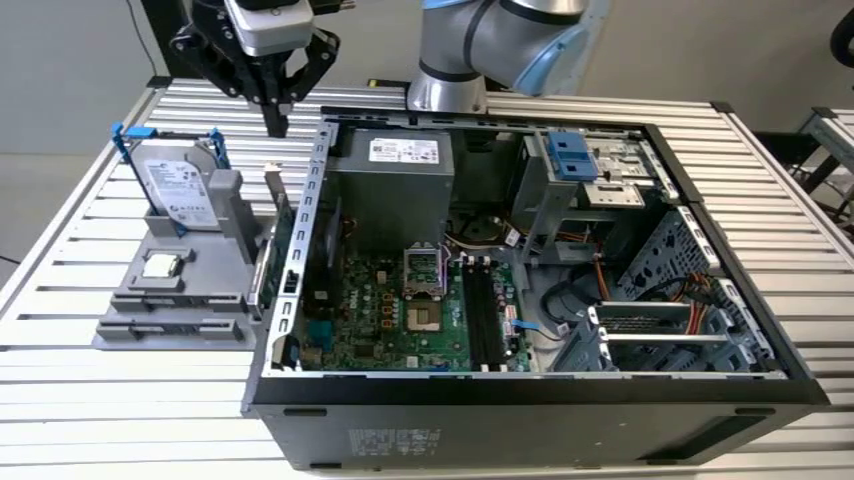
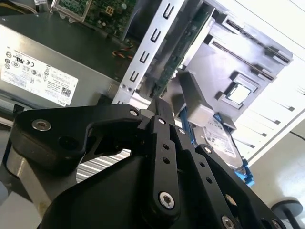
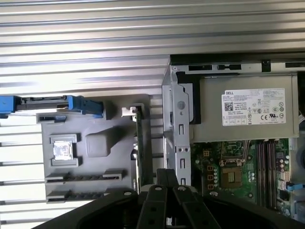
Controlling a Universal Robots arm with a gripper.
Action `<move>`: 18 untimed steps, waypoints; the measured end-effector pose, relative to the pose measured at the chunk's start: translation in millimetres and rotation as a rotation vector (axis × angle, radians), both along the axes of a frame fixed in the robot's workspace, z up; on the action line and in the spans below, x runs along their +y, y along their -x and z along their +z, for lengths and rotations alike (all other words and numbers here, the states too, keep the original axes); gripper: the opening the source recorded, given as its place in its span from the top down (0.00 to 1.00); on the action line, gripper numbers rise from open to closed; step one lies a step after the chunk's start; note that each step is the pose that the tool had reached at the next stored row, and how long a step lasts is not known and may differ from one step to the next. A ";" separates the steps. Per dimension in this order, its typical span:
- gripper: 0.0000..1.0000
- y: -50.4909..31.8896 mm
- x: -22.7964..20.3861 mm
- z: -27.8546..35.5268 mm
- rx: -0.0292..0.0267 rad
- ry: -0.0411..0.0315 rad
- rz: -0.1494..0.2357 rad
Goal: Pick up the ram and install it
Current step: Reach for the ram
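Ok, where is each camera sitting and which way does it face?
Exterior view: off the arm, looking down into the open black computer case on the slatted metal table; the grey-and-blue arm and black pincer show.
First wrist view: on the wrist, facing straight down at the grey plastic parts fixture and case; pincer tips show.
Second wrist view: on the wrist, angled along the pincer towards the fixture.
Both wrist views share the thin dark-green ram stick, on edge in the fixture.

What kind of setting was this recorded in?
Probably a robotics lab bench set up for computer assembly: a robot arm stands beside an open computer tower on a slatted metal table.
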State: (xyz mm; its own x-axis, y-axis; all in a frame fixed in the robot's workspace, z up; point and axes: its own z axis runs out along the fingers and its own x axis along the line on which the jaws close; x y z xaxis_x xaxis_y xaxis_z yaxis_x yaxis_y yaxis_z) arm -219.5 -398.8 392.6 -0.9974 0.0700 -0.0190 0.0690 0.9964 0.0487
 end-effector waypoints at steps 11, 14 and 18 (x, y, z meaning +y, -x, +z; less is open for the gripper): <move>1.00 29.6 0.0 0.0 0.0000 0.0000 0.002; 1.00 37.7 0.0 -0.1 -0.0001 -0.0001 0.002; 1.00 48.1 0.0 0.0 0.0000 -0.0001 0.002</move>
State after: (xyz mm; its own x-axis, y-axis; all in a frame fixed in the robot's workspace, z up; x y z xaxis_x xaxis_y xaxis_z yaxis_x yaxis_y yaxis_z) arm -267.6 -398.8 392.6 -0.9975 0.0676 -0.0190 0.0666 0.9966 0.0488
